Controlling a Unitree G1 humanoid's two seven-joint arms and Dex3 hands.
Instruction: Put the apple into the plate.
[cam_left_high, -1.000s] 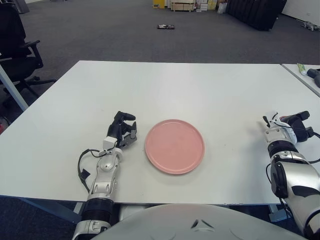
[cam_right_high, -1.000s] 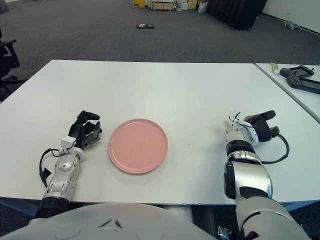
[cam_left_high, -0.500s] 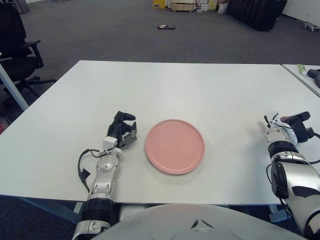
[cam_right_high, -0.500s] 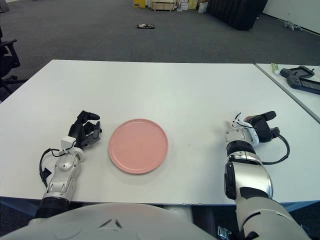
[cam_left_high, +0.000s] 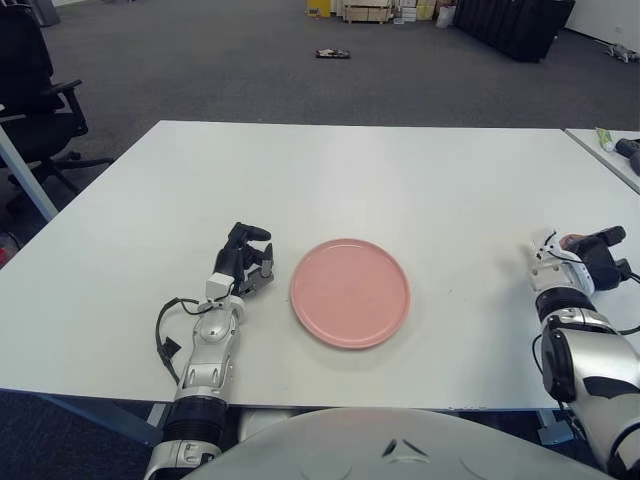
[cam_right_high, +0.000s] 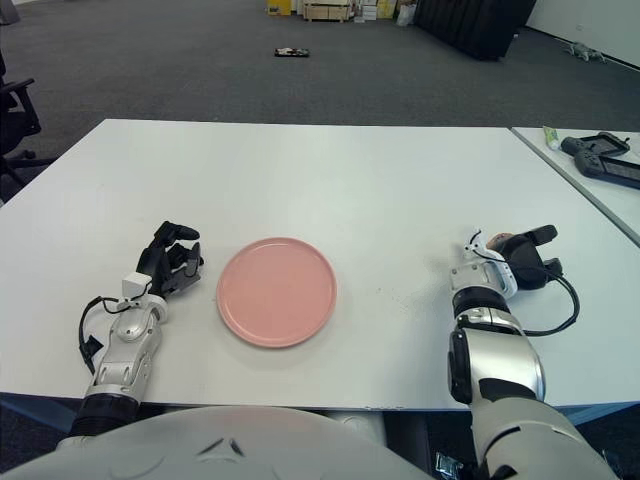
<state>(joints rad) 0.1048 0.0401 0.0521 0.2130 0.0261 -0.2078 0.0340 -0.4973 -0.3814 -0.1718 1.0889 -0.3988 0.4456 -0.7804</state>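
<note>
Plate (cam_left_high: 349, 292) just right of curled, empty left robot hand (cam_left_high: 245, 262); right robot hand (cam_left_high: 585, 255) well apart, grip unclear; apple not plainly visible.

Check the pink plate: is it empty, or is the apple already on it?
Empty. The plate shows only bare pink surface, and the apple is on the table, mostly hidden by the right hand. Left hand shows beside it; right hand far right.

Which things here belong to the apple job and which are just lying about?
Job: round pink plate; left hand beside its left; right hand far right; no apple plainly visible.
Lying about: black handheld device; black office chair; dark floor object.
</note>
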